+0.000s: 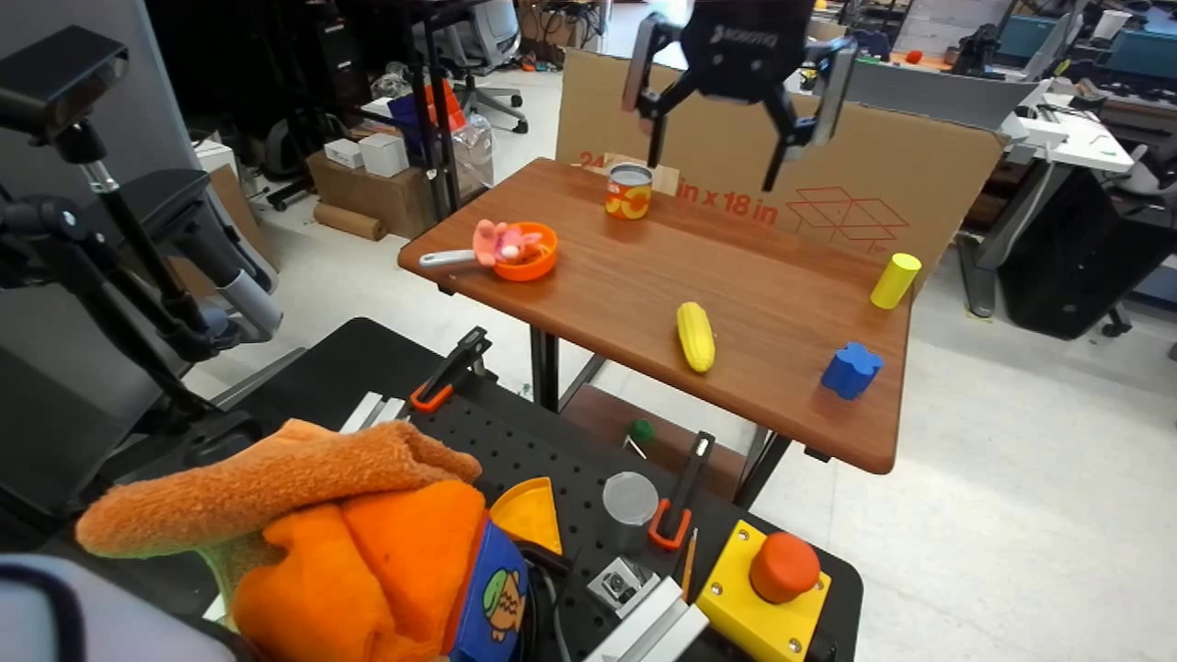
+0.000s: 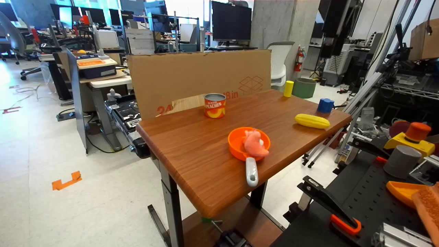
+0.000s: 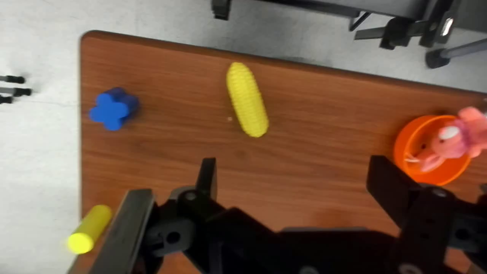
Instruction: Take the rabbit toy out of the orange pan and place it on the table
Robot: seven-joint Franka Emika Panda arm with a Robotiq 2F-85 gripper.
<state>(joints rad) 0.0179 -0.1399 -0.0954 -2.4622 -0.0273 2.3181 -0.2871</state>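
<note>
The pinkish-red rabbit toy (image 1: pixel 501 244) lies in the round orange pan (image 1: pixel 546 262) and leans over the rim on the handle side. In an exterior view the toy (image 2: pixel 254 144) and the pan (image 2: pixel 236 141) with its light grey handle show near the corner of the brown table (image 2: pixel 192 147). In the wrist view the toy (image 3: pixel 451 140) and pan (image 3: pixel 403 140) are at the right edge. My gripper (image 1: pixel 714 164) is high above the table, spread wide. In the wrist view the gripper (image 3: pixel 293 171) has nothing between its fingers; the pan is beyond the right finger.
A peach can (image 1: pixel 629 193) stands near the cardboard back panel (image 1: pixel 919 165). A yellow corn toy (image 1: pixel 696 336), a blue flower-shaped block (image 1: pixel 852 370) and a yellow cylinder (image 1: pixel 896 280) are on the table. A black bench (image 1: pixel 515 432) with clamps stands before the table.
</note>
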